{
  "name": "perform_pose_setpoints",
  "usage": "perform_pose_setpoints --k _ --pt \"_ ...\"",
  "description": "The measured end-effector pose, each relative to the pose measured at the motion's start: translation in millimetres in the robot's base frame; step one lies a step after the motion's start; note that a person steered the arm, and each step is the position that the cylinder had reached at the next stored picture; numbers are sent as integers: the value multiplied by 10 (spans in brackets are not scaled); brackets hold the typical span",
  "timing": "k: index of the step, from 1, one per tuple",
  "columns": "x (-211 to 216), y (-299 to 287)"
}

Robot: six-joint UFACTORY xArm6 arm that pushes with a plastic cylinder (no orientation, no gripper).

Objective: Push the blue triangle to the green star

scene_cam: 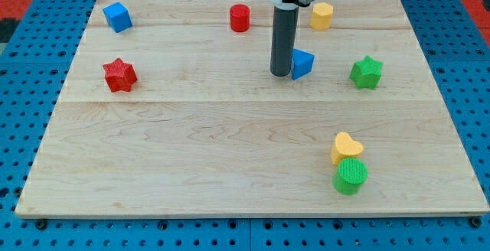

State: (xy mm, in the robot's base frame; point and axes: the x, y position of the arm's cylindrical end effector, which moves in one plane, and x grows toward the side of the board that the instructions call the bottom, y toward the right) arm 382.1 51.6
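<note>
Near board's top centre, my tip (281, 74) touching blue triangle (302, 63) on its left, no fingers, green star (367, 73) apart, to right.

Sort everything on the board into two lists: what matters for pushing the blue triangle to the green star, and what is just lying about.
Belongs to the job:
blue triangle
green star
my tip, touching the triangle's left side

Just lying about:
blue cube
red cylinder
yellow block
red star
yellow heart
green cylinder

My tip (281, 73) touches the blue triangle (302, 63) on its left; the green star (367, 73) lies well right of both.
</note>
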Motion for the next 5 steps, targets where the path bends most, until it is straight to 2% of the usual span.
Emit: perform_pose_setpoints --k 3,4,5 --pt "-274 41" --pt "-260 277" --pt "-41 278"
